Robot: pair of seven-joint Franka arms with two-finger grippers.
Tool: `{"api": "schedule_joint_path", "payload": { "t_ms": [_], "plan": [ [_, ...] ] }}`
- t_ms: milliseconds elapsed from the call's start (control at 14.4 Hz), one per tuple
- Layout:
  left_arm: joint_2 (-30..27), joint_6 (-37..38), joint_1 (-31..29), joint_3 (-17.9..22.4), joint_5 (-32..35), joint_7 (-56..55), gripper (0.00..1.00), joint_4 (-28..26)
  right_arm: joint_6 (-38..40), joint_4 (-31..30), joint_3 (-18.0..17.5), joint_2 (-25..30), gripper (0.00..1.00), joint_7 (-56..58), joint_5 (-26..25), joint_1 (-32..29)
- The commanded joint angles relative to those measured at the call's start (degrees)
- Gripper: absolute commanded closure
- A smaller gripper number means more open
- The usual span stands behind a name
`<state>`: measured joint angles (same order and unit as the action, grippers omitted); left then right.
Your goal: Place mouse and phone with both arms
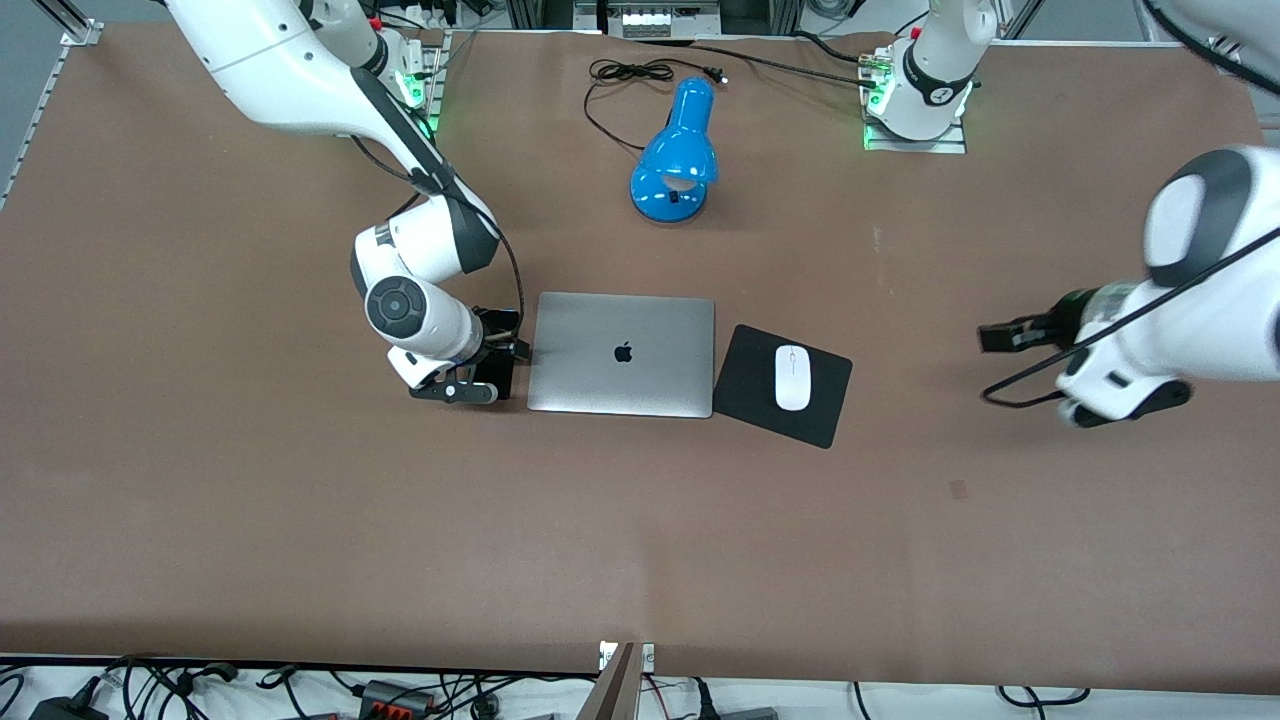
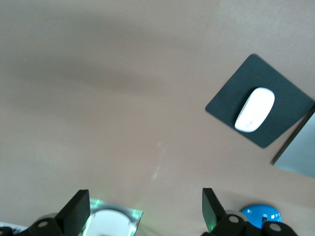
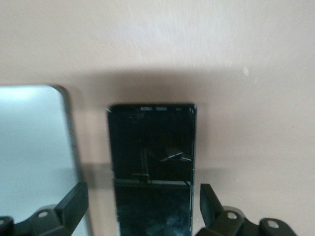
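Observation:
The white mouse (image 1: 793,377) lies on a black square pad (image 1: 750,385) beside the closed silver laptop (image 1: 622,353); it also shows in the left wrist view (image 2: 255,109). The black phone (image 3: 151,162) lies flat on the table beside the laptop's other edge (image 3: 34,147). My right gripper (image 1: 497,352) is low over the phone and covers it in the front view. It is open (image 3: 143,206), with a finger on each side of the phone and a gap to both. My left gripper (image 1: 1002,337) is open and empty (image 2: 145,211), over bare table toward the left arm's end.
A blue desk lamp (image 1: 675,155) lies with its black cord near the arms' bases, farther from the front camera than the laptop. The brown table (image 1: 300,520) has wide bare room nearer the front camera. The left arm's base (image 1: 915,100) stands at the table's back edge.

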<state>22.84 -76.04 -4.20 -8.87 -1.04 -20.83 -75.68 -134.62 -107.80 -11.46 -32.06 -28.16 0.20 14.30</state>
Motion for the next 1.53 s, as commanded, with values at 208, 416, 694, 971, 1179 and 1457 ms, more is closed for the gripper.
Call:
{"api": "schedule_joint_path", "payload": {
  "t_ms": [208, 416, 694, 971, 1179, 1457],
  "plan": [
    [-4.89, -1.47, 1.30, -3.42, 1.81, 0.87, 0.00, 1.33, 14.80, 9.07, 0.30, 8.24, 0.00, 1.00, -0.29, -2.16],
    [-6.57, -1.13, 1.21, -5.45, 3.32, 0.53, 0.00, 0.54, 25.26, 18.65, 0.30, 8.51, 0.00, 5.11, -0.29, -4.88],
    [-10.61, -1.83, -0.37, -5.10, 3.15, 0.96, 0.00, -4.02, 32.65, 26.31, 0.38, 9.47, 0.00, 11.53, -0.38, -9.63],
    [-14.93, -9.29, 2.95, -0.55, 3.06, 5.95, 0.00, -10.54, 41.63, 34.40, 0.30, 9.47, 0.00, 15.23, -0.12, -14.46],
    [-15.80, -9.39, 6.93, 5.44, 2.62, 7.56, 0.00, -10.27, 42.34, 35.11, 0.56, 11.40, 0.00, 19.09, -0.29, -17.19],
    [-16.51, -6.32, 6.40, 4.74, 2.53, 7.47, 0.00, -10.45, 42.43, 35.12, 9.60, 13.95, 0.00, 30.41, -0.20, -15.88]
  ]
}}
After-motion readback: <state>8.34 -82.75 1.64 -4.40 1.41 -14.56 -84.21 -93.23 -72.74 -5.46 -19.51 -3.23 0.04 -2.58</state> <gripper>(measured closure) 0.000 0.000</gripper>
